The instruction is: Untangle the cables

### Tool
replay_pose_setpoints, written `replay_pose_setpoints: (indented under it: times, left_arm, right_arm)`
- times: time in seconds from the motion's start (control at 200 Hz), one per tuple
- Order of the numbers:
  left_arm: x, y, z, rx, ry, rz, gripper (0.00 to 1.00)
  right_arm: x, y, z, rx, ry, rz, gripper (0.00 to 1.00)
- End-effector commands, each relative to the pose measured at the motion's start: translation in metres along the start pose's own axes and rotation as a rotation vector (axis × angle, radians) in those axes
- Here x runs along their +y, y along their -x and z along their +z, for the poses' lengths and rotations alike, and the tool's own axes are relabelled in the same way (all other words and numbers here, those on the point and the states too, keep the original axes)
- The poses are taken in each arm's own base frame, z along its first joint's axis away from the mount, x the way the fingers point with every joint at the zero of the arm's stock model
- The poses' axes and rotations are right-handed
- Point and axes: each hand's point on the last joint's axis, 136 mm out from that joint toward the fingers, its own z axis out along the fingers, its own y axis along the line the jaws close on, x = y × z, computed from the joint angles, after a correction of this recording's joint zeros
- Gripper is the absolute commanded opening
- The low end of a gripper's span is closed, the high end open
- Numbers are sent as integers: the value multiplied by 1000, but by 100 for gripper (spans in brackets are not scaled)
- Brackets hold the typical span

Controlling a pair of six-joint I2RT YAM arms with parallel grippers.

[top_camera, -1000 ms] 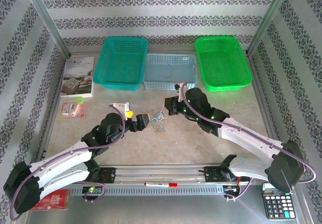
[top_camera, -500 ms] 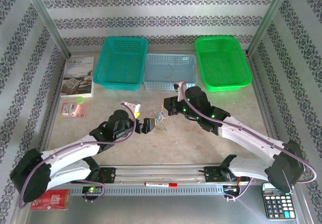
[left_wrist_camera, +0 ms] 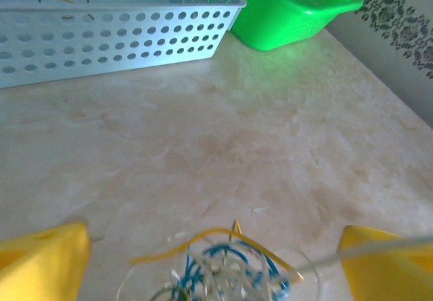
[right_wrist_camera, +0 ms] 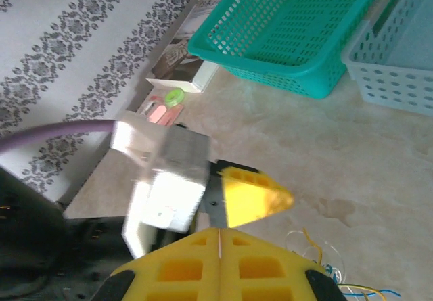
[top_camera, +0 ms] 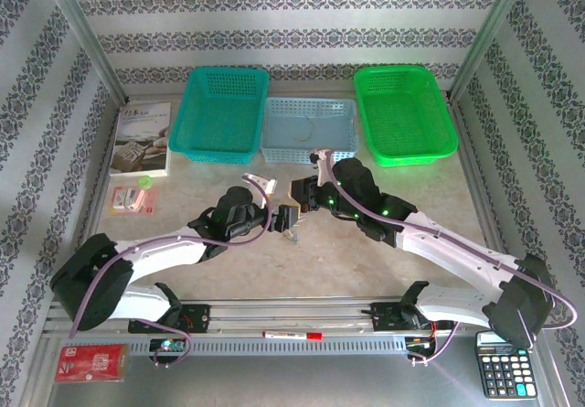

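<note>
Whitish, pale blue and yellowish thin curly wire strands, the cables (left_wrist_camera: 223,274): one loose clump hanging in the air above the beige marbled tabletop (left_wrist_camera: 223,152); position, between the two yellow pads (left_wrist_camera: 40,260) of the left jaws, close in toward their root, not seen touching either pad.
Left jaws: open wide, straddling the clump, gripping nothing.
Right jaws: closed, tips pressed together in the right wrist view; clump just beside them, low and to one side of the tips; a whitish strand is pinched there.
Shape of clump: roughly round, no clear long axis; one yellowish strand arches across it from pad side to pad side; one whitish strand runs out straight past the pad on the right of the left wrist view.
Nearer arm: the left, the clump hanging inside its gap; right jaws close by.
Judgement: the coming move turns on that straddle; closing here would likely catch several strands together, so a single free end looks the better target.
Beyond the left jaws: pale blue perforated plastic basket (left_wrist_camera: 108,37), a yellowish strand or two inside; bright green plastic basket (left_wrist_camera: 284,10) beside it.
</note>
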Motion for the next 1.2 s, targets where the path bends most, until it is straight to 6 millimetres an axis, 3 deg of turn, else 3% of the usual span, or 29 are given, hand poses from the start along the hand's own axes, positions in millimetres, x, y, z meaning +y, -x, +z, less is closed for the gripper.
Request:
replay_pose_setpoints:
  times: [0.0,0.195,0.405,0.674,1.194]
  left_arm:
    - [-12,12,10,-54,-44,34,85]
    - [0,-16,18,-4,-24,14,65]
    - [12,-42,13,26,-1,-14,55]
    - [18,-58,9,49,4,-40,53]
    - [23,-71,8,65,10,-63,53]
  right_arm:
    - [27,22,-13,-50,76,9,0]
    - [51,53,-35,-122,123,-7,0]
    - [74,112,-73,-252,180,-23,0]
    - [84,182,-126,-434,218,-11,0]
    - [82,275,-213,-724,146,-34,0]
